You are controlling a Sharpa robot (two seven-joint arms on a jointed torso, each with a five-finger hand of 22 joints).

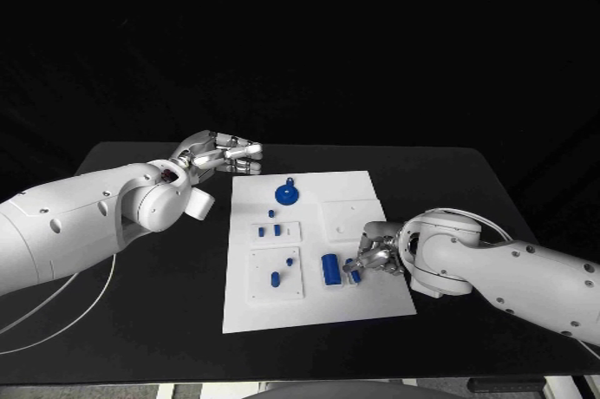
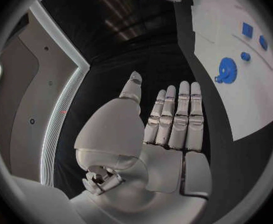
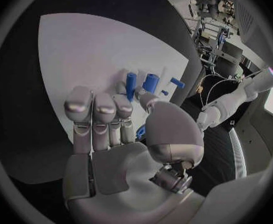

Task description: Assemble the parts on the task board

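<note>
The white task board point(image 1: 375, 191) lies in the middle of the black table. On it are a blue gear point(image 1: 288, 193), several small blue parts point(image 1: 269, 230) in its middle blocks, and a blue cylinder point(image 1: 331, 269). My right hand point(image 1: 375, 256) hangs over the board's right side, fingertips down beside the cylinder. A small blue part point(image 1: 355, 276) sits right at those fingertips and shows between thumb and fingers point(image 3: 140, 131); I cannot tell whether it is pinched. My left hand point(image 1: 223, 154) hovers off the board's far left corner, fingers straight, holding nothing. The left wrist view also shows the gear point(image 2: 227, 69).
Bare black table point(image 1: 150, 269) surrounds the board on all sides. A white cable point(image 1: 75, 295) trails from my left arm along the table's left part. In the right wrist view, two blue cylinders point(image 3: 140, 82) stand just past my fingertips.
</note>
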